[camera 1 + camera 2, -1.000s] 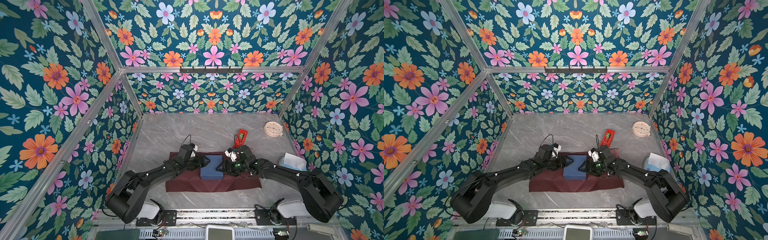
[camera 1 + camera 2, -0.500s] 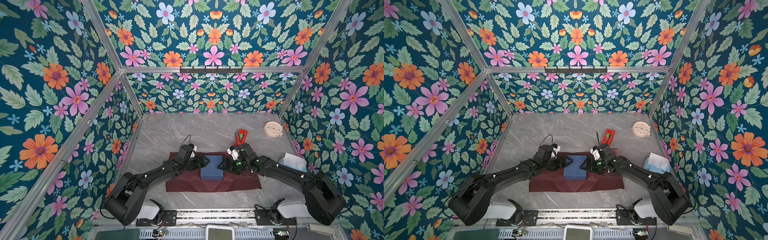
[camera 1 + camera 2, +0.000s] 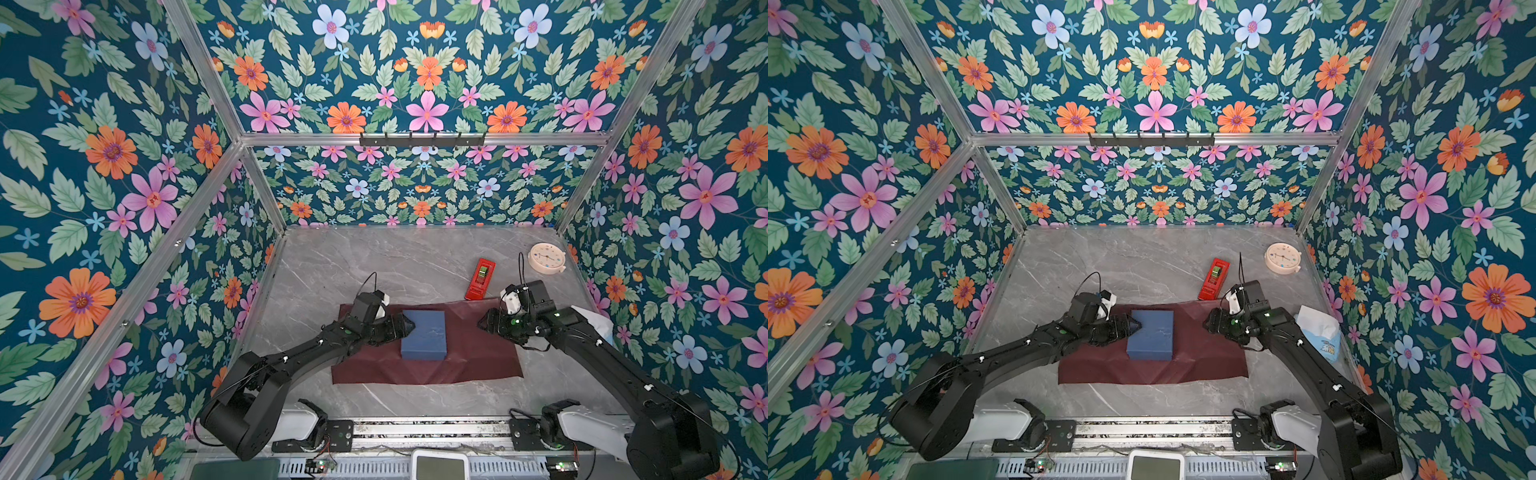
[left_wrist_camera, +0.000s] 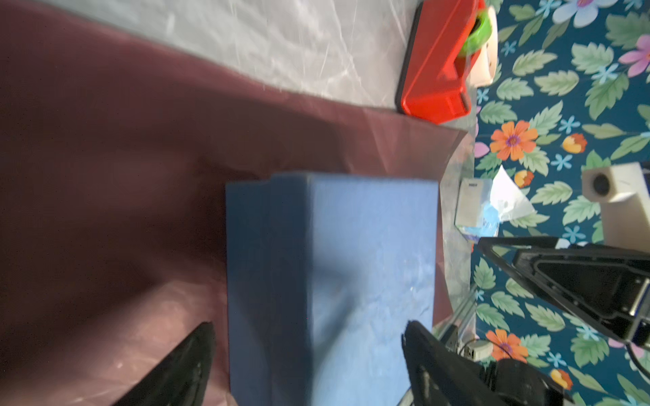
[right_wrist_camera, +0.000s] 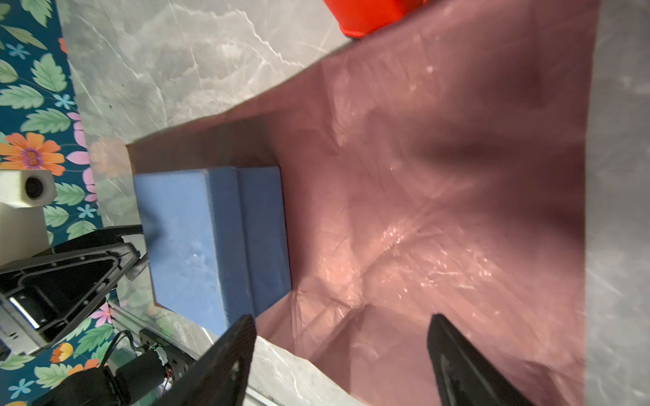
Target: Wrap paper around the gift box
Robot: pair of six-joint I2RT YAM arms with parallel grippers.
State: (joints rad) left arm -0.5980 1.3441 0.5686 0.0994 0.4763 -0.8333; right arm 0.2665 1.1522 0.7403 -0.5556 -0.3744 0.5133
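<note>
Both open and empty, left gripper [image 3: 408,326] and right gripper [image 3: 483,323] flank the gift box [image 3: 424,335]; paper [image 3: 478,362], probably floppy, wants edge grasps.

Both your top views are bright, even and sharp, with wide-angle stretch at the edges. Wrist views look soft and smeary; glare streaks the dull maroon paper sheet [image 5: 404,239], fingers [image 5: 225,358] blurry.

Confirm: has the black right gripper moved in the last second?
Yes. The right gripper has drawn back rightward, away from the matte navy-blue gift box, which stayed put on the maroon paper.
</note>
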